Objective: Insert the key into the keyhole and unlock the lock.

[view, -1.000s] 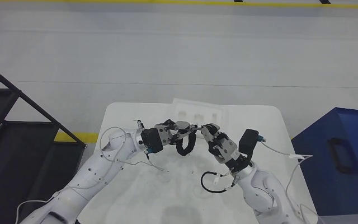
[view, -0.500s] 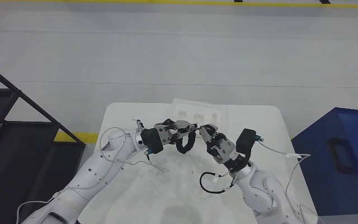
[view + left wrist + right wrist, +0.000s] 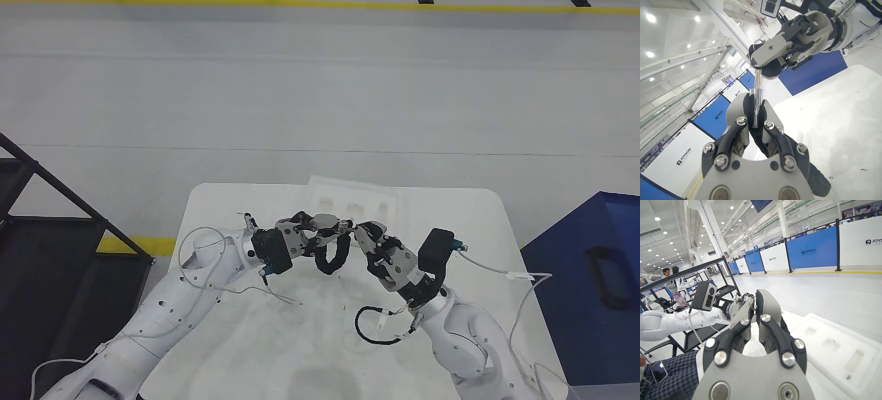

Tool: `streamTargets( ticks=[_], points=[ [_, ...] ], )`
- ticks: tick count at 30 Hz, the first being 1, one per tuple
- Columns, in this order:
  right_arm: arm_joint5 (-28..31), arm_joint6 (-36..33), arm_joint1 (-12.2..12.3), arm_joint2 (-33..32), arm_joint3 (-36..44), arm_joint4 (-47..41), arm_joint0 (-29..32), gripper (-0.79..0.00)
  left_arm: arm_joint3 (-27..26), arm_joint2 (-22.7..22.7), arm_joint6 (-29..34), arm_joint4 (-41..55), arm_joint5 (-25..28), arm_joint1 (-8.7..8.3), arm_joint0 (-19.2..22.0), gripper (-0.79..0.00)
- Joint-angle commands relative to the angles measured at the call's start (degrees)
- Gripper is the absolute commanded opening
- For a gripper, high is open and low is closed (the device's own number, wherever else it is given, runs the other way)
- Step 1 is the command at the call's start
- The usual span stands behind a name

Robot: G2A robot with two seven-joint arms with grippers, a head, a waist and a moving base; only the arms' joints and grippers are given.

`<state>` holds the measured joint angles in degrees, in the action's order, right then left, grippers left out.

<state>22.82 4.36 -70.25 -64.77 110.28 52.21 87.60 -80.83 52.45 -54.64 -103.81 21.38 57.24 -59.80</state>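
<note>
Left wrist view: left gripper (image 3: 755,106) pinched tight on the chrome lock (image 3: 756,95), cylinder standing between its pads. The key (image 3: 757,79) blade meets the lock's end at the keyhole; how deep it sits, cannot tell. Right gripper (image 3: 762,68) clamped on the key's head. Right wrist view adds a key ring (image 3: 752,304) at those fingertips. Top view: both grippers meet just this side of the white foam tray (image 3: 372,203), over the white table (image 3: 320,345), with a black loop (image 3: 330,262) between them. Beyond the tray: grey floor (image 3: 320,90).

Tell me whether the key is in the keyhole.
Not fully in. The key, in the right claw, meets the lock with most of its blade exposed; whether the tip has entered, cannot tell.
</note>
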Motion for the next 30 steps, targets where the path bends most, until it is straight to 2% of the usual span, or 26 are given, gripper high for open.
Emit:
streamTargets(
  ticks=[1,30],
  points=[
    [-0.34,-0.25,-0.03,0.12,0.04,0.48,-0.17,-0.785,-0.06,0.09,0.09,-0.29,-0.08,0.04,0.00,-0.785],
    [-7.01,-2.74,-0.89,3.69,-0.23,8.13,-2.65,-0.785,0.28,0.72,2.36,-0.57,2.22,0.76,-0.24,-0.785]
  ],
)
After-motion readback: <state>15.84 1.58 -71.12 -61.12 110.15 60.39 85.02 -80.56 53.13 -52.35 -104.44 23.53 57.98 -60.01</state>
